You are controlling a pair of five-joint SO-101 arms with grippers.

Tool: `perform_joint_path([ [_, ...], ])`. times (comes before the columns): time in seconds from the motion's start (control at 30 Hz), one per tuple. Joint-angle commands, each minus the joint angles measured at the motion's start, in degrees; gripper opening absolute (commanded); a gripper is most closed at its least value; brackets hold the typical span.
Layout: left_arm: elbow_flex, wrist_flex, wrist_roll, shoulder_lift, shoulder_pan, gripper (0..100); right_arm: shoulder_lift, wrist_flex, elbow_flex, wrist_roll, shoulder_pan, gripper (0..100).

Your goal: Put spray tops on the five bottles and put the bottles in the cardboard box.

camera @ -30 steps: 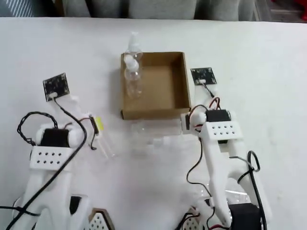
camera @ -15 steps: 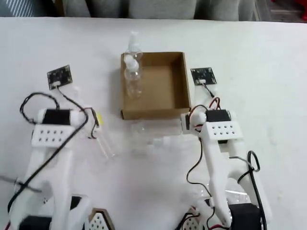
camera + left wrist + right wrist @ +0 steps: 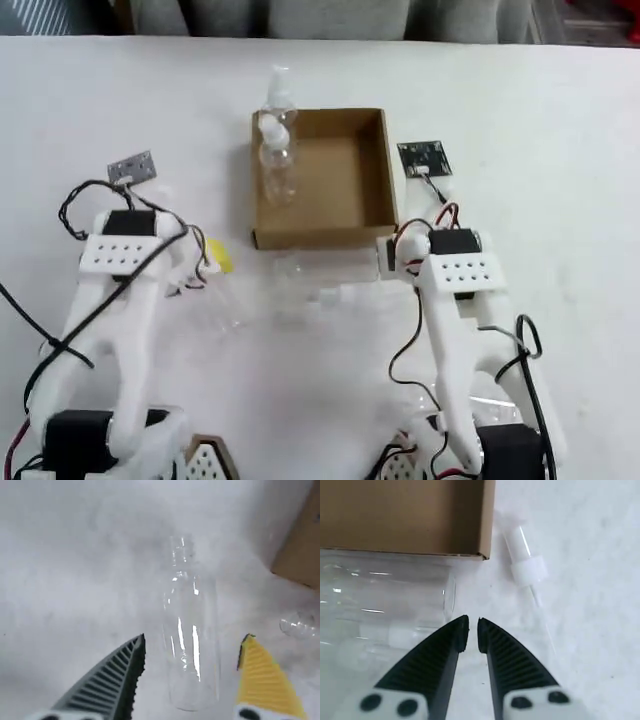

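The cardboard box (image 3: 365, 170) stands open in the middle of the table, with two clear bottles (image 3: 276, 150) with white tops along its left wall. My left gripper (image 3: 192, 642) is open, its grey and yellow fingers (image 3: 262, 680) on either side of a clear uncapped bottle (image 3: 192, 595) that lies on the table. From above this bottle (image 3: 222, 308) lies left of the box's front. My right gripper (image 3: 470, 630) is shut and empty just off the box's front right corner (image 3: 482, 540). A white spray top (image 3: 526, 567) lies beside it.
More clear bottles (image 3: 385, 600) lie along the front wall of the box (image 3: 300, 275). Cables hang from both arms. The table's far edge (image 3: 320, 38) runs behind the box, with wide white surface to either side.
The left arm has swung right and turned its wrist, so its open fingers now straddle the lying bottle. The right arm has kept still.
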Motion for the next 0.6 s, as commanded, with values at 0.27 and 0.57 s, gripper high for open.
perform_joint_path([
  [0.27,1.8,-8.7,3.7,0.2,-0.7,27,-0.1,-1.0,-1.1,0.7,0.5,1.6],
  [0.57,-2.5,-8.6,4.0,11.1,-0.7,27,-0.1,-1.0,-1.1,0.7,0.5,1.6],
])
